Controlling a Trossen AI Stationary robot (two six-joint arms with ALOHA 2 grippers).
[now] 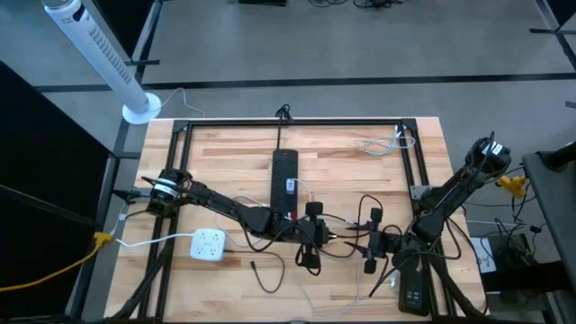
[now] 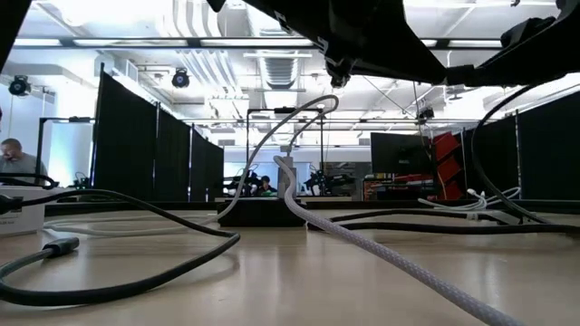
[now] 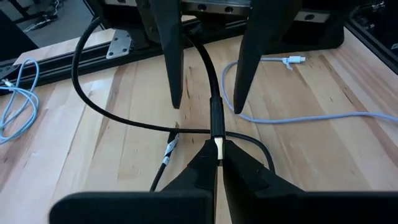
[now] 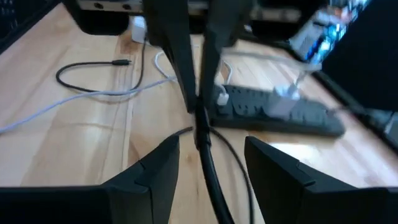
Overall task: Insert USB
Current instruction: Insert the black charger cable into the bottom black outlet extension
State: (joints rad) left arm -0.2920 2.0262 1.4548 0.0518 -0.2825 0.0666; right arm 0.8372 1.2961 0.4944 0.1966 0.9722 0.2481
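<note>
A black cable [image 3: 124, 115] runs across the wooden table and ends in a black USB plug [image 3: 216, 118]. In the middle of the table, my left gripper [image 1: 317, 236] is shut on that plug. My right gripper [image 1: 364, 245] faces it from the right, open. Its two fingers [image 3: 176, 74] stand on either side of the cable just behind the plug, without touching it. A black power strip [image 1: 284, 180] lies flat beyond the grippers. A white charger block [image 1: 209, 244] lies flat near the left arm. My left gripper pinches the plug's pale end [image 3: 217, 147] between its two fingertips. The fingers come from the table's left, slanting down, and lie in line with the plug. The plug and its cable run straight on from the fingertips, between the right gripper's fingers.
A grey braided cable [image 3: 298, 118] lies on the table beside the right gripper. A pale blue cable [image 3: 15, 99] is coiled at the far right corner. A loose black cable [image 4: 93, 68] lies near the front edge. Black frame rails [image 1: 297, 121] border the table.
</note>
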